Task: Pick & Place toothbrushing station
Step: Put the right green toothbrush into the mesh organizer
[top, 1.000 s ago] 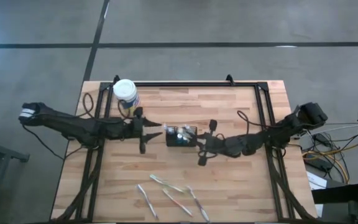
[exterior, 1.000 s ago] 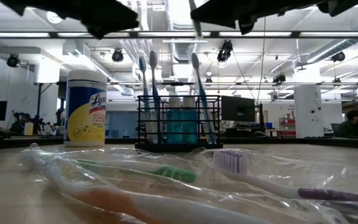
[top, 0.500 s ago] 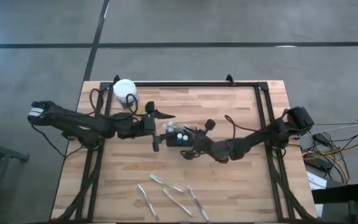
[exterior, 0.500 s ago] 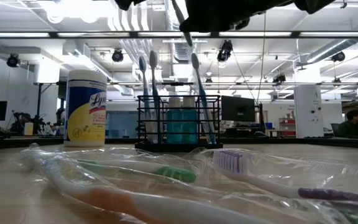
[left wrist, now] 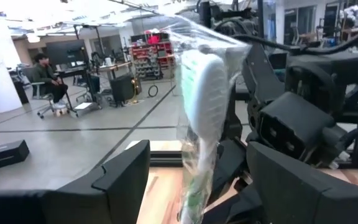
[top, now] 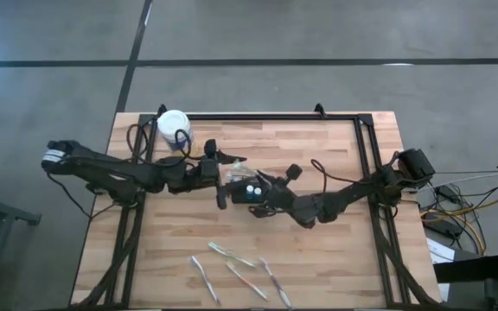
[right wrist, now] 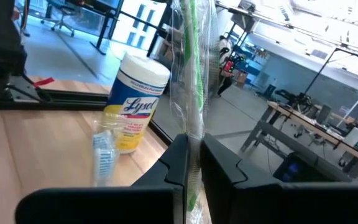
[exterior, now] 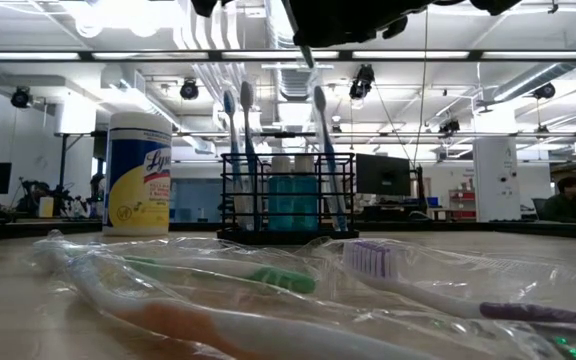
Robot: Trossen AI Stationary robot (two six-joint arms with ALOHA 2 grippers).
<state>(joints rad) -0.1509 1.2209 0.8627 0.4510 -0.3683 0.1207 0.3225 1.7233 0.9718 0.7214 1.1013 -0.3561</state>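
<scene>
- The step in hand looks like a handover above the caddy (top: 251,192): a plastic-wrapped toothbrush (right wrist: 190,93) with a green handle stands pinched in the right end effector (right wrist: 190,163), whose fingers are pressed together on it.
- The left end effector (left wrist: 197,180) has its fingers spread wide on either side of the same wrapped toothbrush (left wrist: 202,106), not touching it as far as the left wrist view shows.
- From above, both end effectors meet over the middle of the surface (top: 335,147), the left (top: 223,177) just left of the caddy and the right (top: 262,192) over it.
- Next, in my judgement, the left end effector must close on the brush, and the right one then let it go.
- The black wire caddy (exterior: 288,198) holds three upright toothbrushes (exterior: 246,150) and what seem to be small blue bottles (exterior: 293,200); this is hard to tell through the mesh.
- A yellow wipes jar (exterior: 138,172) with a white lid stands far left of the caddy, apart from it.
- More wrapped toothbrushes (top: 240,272) lie flat at the near edge, not yet placed.
</scene>
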